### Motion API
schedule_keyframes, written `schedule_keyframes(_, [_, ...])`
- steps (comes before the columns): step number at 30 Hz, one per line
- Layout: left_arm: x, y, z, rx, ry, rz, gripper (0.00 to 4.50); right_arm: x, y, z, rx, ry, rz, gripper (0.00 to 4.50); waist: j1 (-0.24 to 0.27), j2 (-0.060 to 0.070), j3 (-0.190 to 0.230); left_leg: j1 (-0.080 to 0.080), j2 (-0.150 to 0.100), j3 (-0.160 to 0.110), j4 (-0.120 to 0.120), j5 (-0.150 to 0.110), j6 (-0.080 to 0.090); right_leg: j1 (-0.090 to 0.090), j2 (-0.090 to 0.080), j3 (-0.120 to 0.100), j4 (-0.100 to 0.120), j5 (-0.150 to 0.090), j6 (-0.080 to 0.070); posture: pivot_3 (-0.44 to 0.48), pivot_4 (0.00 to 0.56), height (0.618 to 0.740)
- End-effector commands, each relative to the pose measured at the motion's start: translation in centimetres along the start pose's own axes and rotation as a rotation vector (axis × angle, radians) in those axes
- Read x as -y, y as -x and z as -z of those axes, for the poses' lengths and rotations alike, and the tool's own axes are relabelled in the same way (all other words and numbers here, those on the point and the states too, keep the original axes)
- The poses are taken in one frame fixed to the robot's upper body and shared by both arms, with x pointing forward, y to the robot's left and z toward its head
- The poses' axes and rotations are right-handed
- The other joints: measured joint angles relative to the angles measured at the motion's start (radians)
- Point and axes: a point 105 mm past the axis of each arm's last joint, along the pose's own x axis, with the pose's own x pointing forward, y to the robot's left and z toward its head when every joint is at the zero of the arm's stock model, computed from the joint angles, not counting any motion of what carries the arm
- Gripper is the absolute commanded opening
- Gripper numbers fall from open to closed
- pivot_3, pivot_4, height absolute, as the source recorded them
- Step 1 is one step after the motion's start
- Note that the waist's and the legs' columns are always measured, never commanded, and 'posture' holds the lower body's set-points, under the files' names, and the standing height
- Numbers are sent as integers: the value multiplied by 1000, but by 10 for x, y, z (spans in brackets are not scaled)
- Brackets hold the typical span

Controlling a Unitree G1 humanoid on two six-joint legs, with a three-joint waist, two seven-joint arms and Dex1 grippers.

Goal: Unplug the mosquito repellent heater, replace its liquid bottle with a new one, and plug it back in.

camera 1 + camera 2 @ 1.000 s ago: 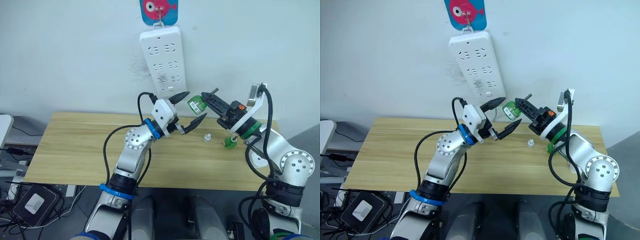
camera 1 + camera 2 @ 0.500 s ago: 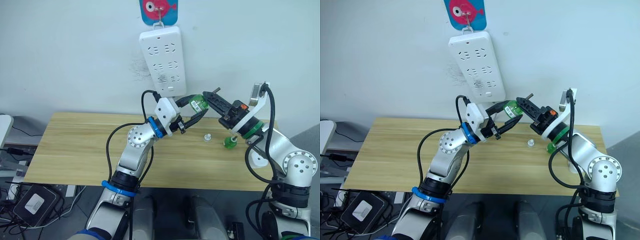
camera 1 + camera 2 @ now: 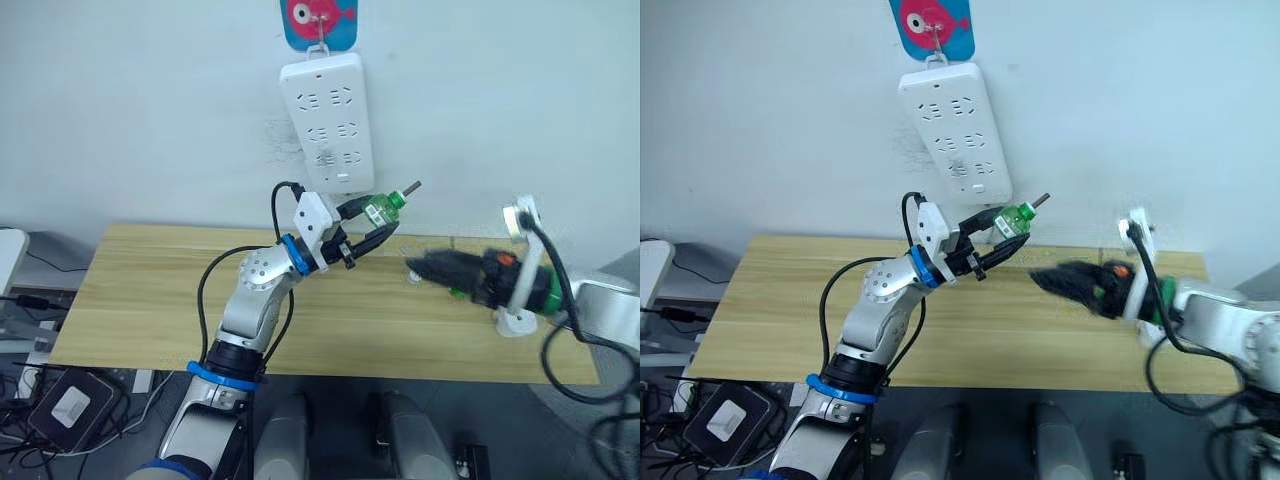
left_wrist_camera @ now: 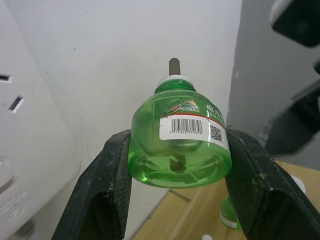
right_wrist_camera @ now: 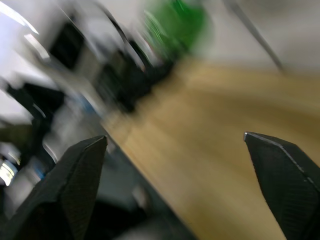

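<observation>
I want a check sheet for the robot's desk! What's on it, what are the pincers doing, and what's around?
Surface: wooden table, mostly bare.
Job's things: green bottle with a wick, held up in the air near the power strip on the wall. The heater: nothing seen for sure.
Clutter: small white cap on the table, and a second green bottle standing near it.
Pincers: left pincer shut on the bottle; right pincer open, high over the table, holding nothing.
Cables: black cables along both arms; more on the floor at the left.
Surroundings: white wall, fish hook holding the strip, dark box on the floor.
</observation>
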Motion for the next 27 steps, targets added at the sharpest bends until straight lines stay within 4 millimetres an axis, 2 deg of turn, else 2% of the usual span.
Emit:
schedule_keyframes(1, [9, 0, -12, 48, -5, 40, 2263, 33, 19, 8, -111, 126, 199, 4453, -1, 0, 0, 1, 0, 1, 0, 0, 0, 0, 0, 0, 0, 0, 0, -32, 281, 740])
schedule_keyframes(2, [10, 1, -11, 44, -3, 42, 2263, 53, 29, 13, -164, 149, 307, 4453, -3, 0, 0, 1, 0, 1, 0, 0, 0, 0, 0, 0, 0, 0, 0, -33, 283, 740])
schedule_keyframes(4, [11, 2, -10, 39, 0, 43, 2263, 77, 44, 20, -222, 162, 431, 4453, -7, 0, 0, 1, 0, 1, 0, 0, 0, 0, 0, 0, 0, 0, 0, -33, 284, 740])
schedule_keyframes(7, [11, 4, -9, 33, 3, 39, 2263, 102, 61, 31, -293, 144, 555, 4453, -10, 0, 0, 1, 0, 1, 0, 0, 0, 0, 0, 0, 0, 0, 0, -30, 291, 740])
schedule_keyframes(10, [12, 2, -9, 32, 14, 26, 2263, 115, 70, 45, -354, 126, 609, 4453, -10, 0, 0, 1, 0, 1, 0, 0, 0, 0, 0, 0, 1, 0, 0, -24, 296, 740])
schedule_keyframes(13, [16, 3, -9, 34, 21, 28, 2263, 128, 74, 50, -358, 70, 680, 4453, -10, 0, 0, 1, 0, 1, 0, 0, 0, 0, 0, 0, 0, 0, 0, -16, 297, 740])
schedule_keyframes(17, [18, 5, -8, 27, 29, 23, 2263, 136, 72, 49, -373, 92, 695, 4453, -11, 0, 0, 1, 0, 1, 0, 0, 0, 0, 0, 1, 0, 0, 0, -5, 301, 740])
schedule_keyframes(27, [19, 9, -9, 18, 39, 9, 2263, 155, 67, 59, -386, -6, 739, 4453, -6, 0, 0, 1, 0, 0, 0, 0, 0, 0, 0, 1, 0, 0, 0, 30, 299, 740])
